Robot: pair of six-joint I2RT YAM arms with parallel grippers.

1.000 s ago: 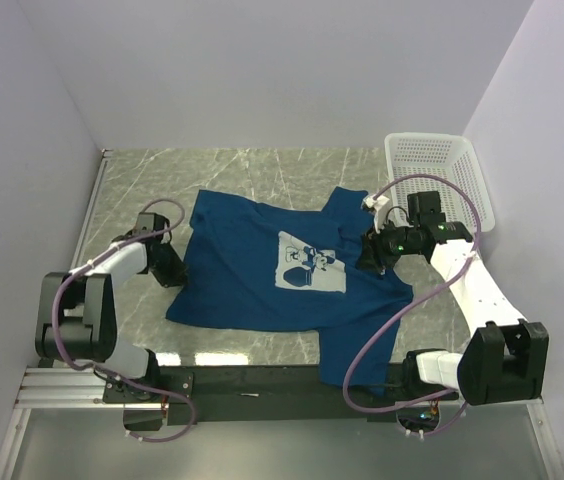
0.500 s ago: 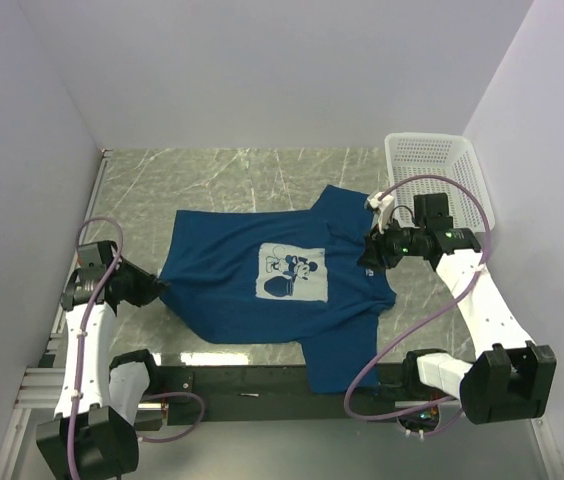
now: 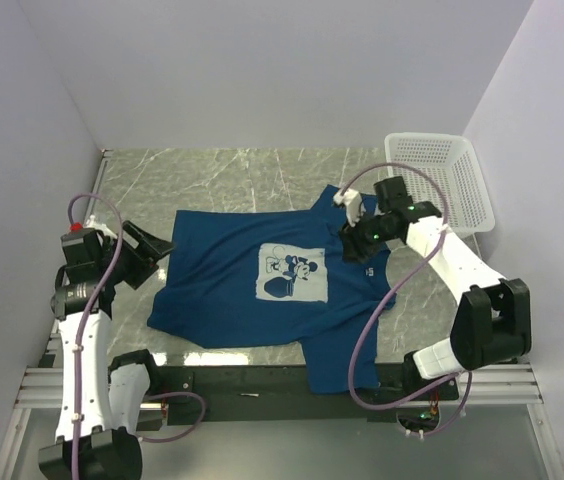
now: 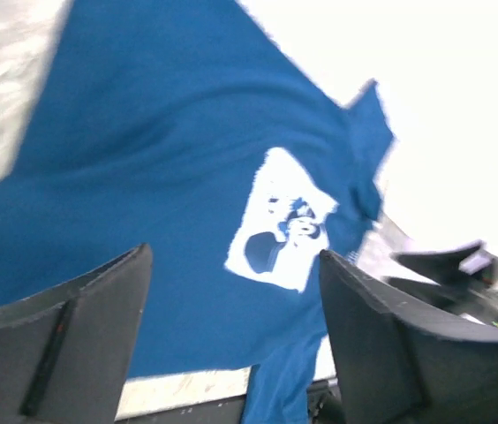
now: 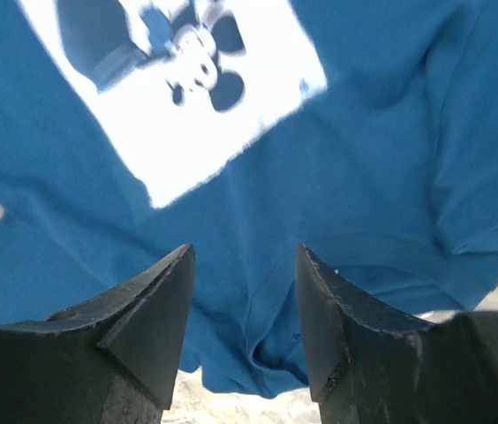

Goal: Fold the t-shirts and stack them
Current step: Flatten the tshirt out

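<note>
- Evidently the dark blue t-shirt (image 3: 227, 290) was spread print-up on the marbled table (image 3: 212, 175), probably ready for folding.
- 2 grippers were held with jaws apart and empty: left gripper (image 3: 160, 250) beside its left edge, right gripper (image 3: 352, 244) above its right side.
- A white mesh basket (image 3: 442, 175) was set by the right wall.

basket (image 3: 440, 172): white plastic mesh, far right corner | worktop (image 3: 224, 178): grey marbled, pale veins | walls (image 3: 262, 70): plain, pale, three sides
</note>
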